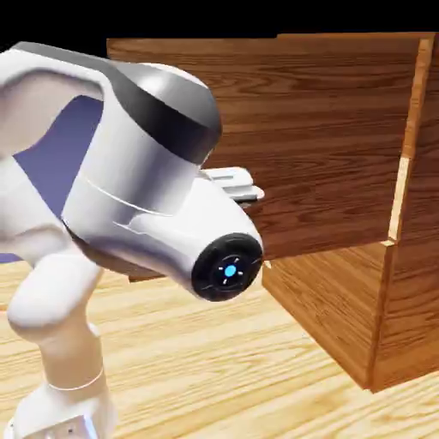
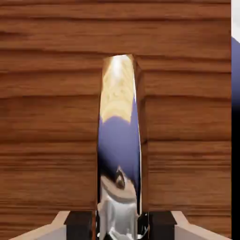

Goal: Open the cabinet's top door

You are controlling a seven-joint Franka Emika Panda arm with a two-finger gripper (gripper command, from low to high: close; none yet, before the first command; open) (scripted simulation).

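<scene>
My hand (image 2: 119,225) is gripping the shiny handle (image 2: 119,140), center frame, fingers (image 2: 79,224) tight either side. Top door (image 1: 283,129) is swinging out from cabinet (image 1: 411,283), upper-right of ext. view.

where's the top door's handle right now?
Hand view, centre: the shiny handle stands upright on the top door, between the gripper fingertips. The exterior view hides it.

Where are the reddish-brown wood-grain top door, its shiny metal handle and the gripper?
top door (image 1: 326,137): exterior view, swung-out panel's face.
handle (image 2: 119,140): hand view, mirrored bar's middle.
gripper (image 2: 119,225): hand view, between the fingertips.
</scene>
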